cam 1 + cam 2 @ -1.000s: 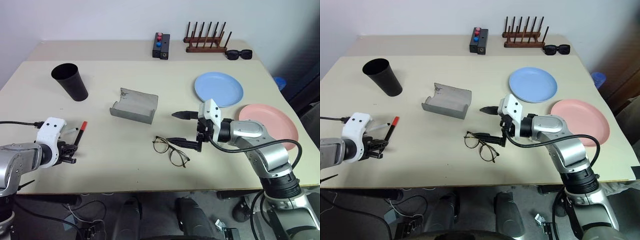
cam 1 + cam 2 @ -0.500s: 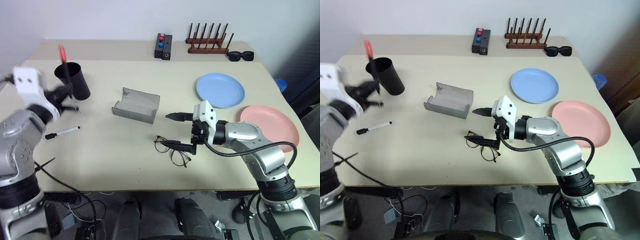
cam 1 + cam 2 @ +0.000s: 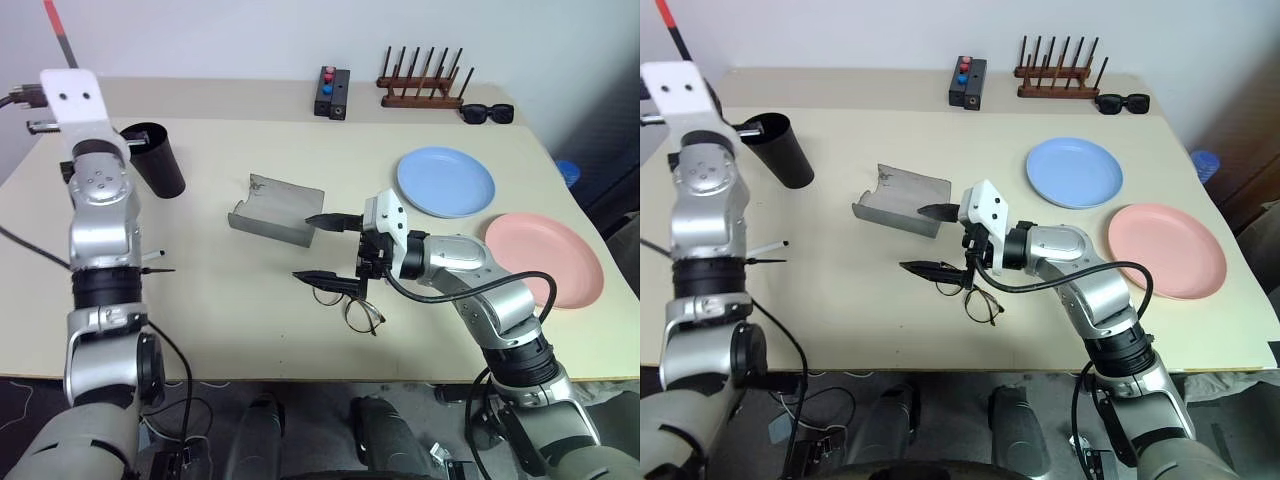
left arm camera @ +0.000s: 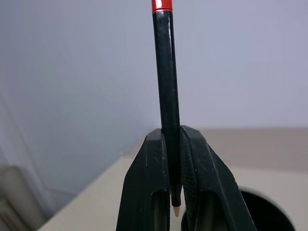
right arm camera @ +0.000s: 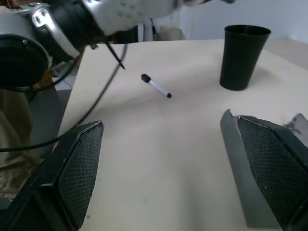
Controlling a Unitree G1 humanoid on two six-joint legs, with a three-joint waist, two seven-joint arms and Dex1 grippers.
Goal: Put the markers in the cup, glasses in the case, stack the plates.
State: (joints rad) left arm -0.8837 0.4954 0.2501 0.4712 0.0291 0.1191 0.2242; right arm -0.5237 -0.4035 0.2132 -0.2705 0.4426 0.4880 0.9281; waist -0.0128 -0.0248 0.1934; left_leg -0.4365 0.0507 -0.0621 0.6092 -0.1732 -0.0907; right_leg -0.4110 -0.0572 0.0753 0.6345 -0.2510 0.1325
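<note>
A: State the left claw (image 4: 172, 185) condition.

B: It is clamped on the red-capped marker (image 4: 165, 86), which stands upright between the two black fingers (image 4: 144, 187), raised above the black cup (image 3: 155, 160). The cup sits near the tabletop (image 3: 220, 330) edge at 10 o'clock.

A: And the right claw (image 3: 322, 247)?

B: It is spread wide, level, well above the tabletop centre. The glasses (image 3: 352, 303) lie below its lower finger at 6 o'clock, apart from it as far as can be told. The grey case (image 3: 275, 210) lies open at its 11 o'clock, near the upper fingertip.

A: Plates?

B: The blue plate (image 3: 446, 182) lies at 2 o'clock and the pink plate (image 3: 545, 258) at 3 o'clock, side by side, unstacked, the pink one close to the tabletop's right edge.

A: Free room?

B: A black-capped marker (image 5: 156, 86) lies near the left edge at 9 o'clock. Open surface runs between it and the case, and along the near edge.
</note>
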